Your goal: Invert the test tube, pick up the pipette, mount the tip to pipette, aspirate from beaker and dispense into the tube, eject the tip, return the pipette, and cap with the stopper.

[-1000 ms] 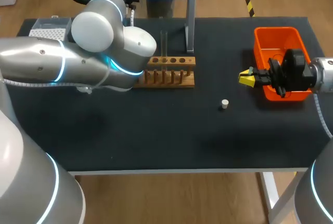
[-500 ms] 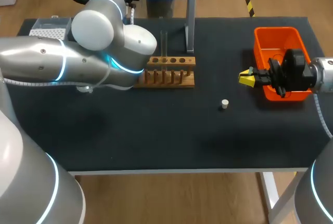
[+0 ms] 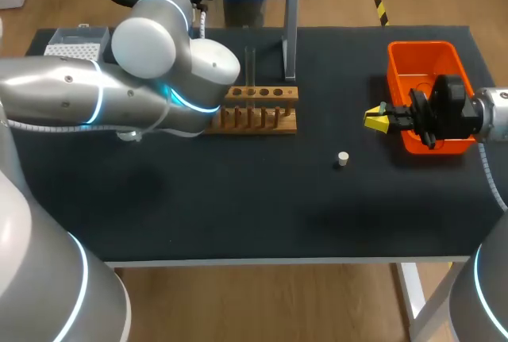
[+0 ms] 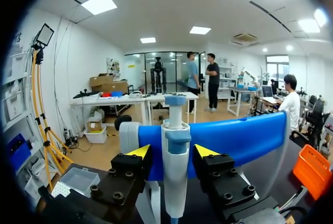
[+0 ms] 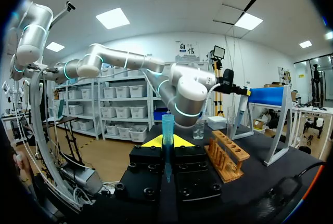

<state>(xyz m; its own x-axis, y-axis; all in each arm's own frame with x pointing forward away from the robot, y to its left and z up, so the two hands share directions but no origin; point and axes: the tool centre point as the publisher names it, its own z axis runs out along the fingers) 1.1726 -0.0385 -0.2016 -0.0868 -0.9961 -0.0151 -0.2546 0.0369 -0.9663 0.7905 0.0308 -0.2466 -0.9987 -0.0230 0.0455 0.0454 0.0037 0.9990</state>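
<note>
black cloth tabletop (image 3: 238,207) | small round white stopper (image 3: 342,159) lying on it | right gripper (image 5: 166,143) fingers pinch thin clear-blue tip (image 5: 167,125) | wooden rack (image 3: 258,112) | left gripper (image 4: 173,152) fingers spread, 1 each side of smooth white-and-blue pipette (image 4: 176,182) hanging at the back

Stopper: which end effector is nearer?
Right. The right end effector sits near the stopper, by the orange bin; the left end effector is far off around the pipette.

Found no readable text, label, number or sign on the pipette (image 4: 175,167), the wooden rack (image 3: 258,109) at 12 o'clock, or the orange bin (image 3: 421,44) at 2 o'clock.
</note>
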